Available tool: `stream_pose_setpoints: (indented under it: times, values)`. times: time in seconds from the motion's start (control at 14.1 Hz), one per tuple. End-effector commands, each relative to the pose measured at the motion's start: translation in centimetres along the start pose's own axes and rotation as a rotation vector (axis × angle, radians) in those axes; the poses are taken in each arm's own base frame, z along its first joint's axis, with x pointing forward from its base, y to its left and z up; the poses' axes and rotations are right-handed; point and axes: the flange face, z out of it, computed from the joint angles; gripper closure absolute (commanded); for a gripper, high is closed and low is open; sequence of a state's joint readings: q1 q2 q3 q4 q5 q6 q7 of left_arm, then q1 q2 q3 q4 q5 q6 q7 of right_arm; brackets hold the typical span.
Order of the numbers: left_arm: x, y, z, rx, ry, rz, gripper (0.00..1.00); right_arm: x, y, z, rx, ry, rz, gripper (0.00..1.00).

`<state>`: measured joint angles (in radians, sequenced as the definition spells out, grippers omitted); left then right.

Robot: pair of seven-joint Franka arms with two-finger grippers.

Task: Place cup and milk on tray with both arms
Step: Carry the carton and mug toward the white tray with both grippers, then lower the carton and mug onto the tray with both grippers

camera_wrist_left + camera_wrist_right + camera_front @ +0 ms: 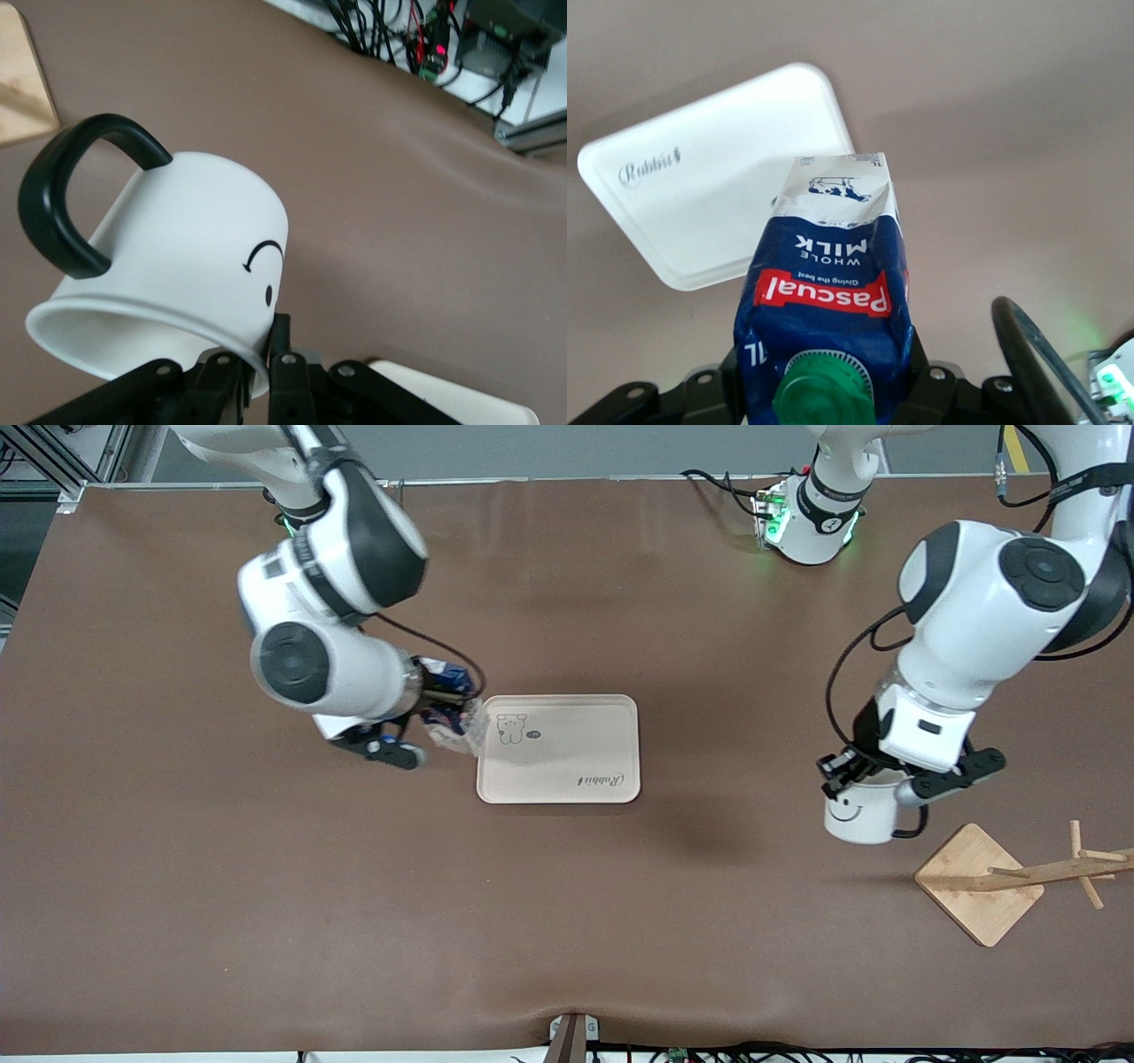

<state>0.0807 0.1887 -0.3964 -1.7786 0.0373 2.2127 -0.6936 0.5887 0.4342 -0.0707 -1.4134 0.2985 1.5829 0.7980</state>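
My right gripper (432,707) is shut on the milk (447,722), a dark blue carton that hangs tilted over the table. It is just off the corner of the tray (567,753) toward the right arm's end. In the right wrist view the milk (824,266) fills the right gripper (824,376), green cap toward the camera, with the tray (700,195) past its pale base. My left gripper (873,779) is shut on the rim of the cup (858,815), a white mug with a smiley face. In the left wrist view the left gripper (261,359) pinches the wall of the cup (177,266), and a corner of the tray (461,400) shows.
A wooden stand with a diamond-shaped base (979,881) and pegs sits beside the cup, toward the left arm's end and nearer to the front camera. Its base (18,80) also shows in the left wrist view. Cables and electronics (425,44) line the table's edge.
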Motion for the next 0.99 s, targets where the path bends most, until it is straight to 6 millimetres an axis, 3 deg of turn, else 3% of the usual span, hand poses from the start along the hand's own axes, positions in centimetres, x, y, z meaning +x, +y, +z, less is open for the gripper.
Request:
stream_pose_setpoints:
  times: [0.0,0.28,0.64,0.92]
  values:
    - [-1.9,2.7,0.0,0.020,-0.042,-0.008,1.00,-1.3,-4.7,3.0,-0.021,-0.001,-0.010,0.90]
    - [-5.2,7.2,0.7,0.019,-0.097,-0.054,1.00,-2.1,-8.0,7.1,-0.048,0.055,-0.067,0.89]
    - [-8.7,10.6,2.5,0.051,-0.162,-0.108,1.00,-0.2,-7.4,8.6,-0.087,0.071,-0.138,0.88]
    - [-11.9,13.1,5.5,0.077,-0.211,-0.118,1.00,0.6,-7.5,9.9,-0.110,0.081,-0.180,0.87]
